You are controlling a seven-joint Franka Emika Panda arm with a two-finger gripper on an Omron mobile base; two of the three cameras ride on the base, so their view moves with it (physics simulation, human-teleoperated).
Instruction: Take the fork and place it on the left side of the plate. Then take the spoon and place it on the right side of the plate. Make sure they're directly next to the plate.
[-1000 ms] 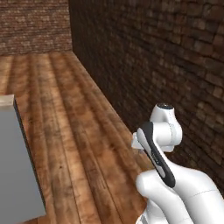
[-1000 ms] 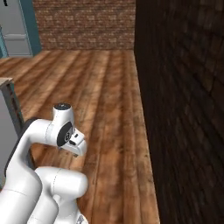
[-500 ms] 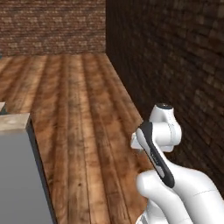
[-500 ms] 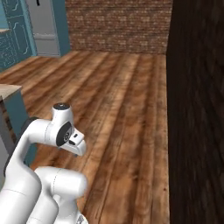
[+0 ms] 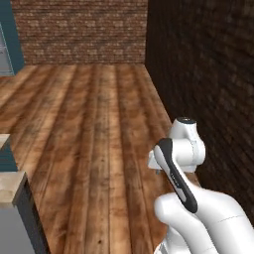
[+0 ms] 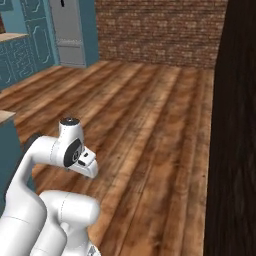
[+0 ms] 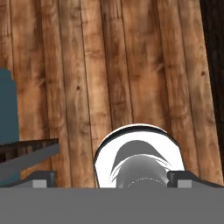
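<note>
- Hand view: two dark finger tips (image 7: 41, 178) are seen at the bottom edge, one far left and one far right. The gripper (image 7: 114, 178) is spread wide with nothing held between them.
- One white arm (image 5: 183, 149) is counted, folded near the base in both base views.
- One plank floor (image 7: 131, 65) of warm brown wood is seen below the hand, and it runs far across the room.
- Two brick walls are counted: a dark one (image 5: 208, 74) close on the right and a lighter red-brown one (image 5: 79, 30) at the far end.
- One grey fridge (image 6: 70, 30) is seen far left, flanked by teal cabinets (image 6: 22, 55).
- One light counter corner (image 5: 12, 191) is seen near left, over a grey front.
- Where the fork, the spoon and the plate lie cannot be told.
</note>
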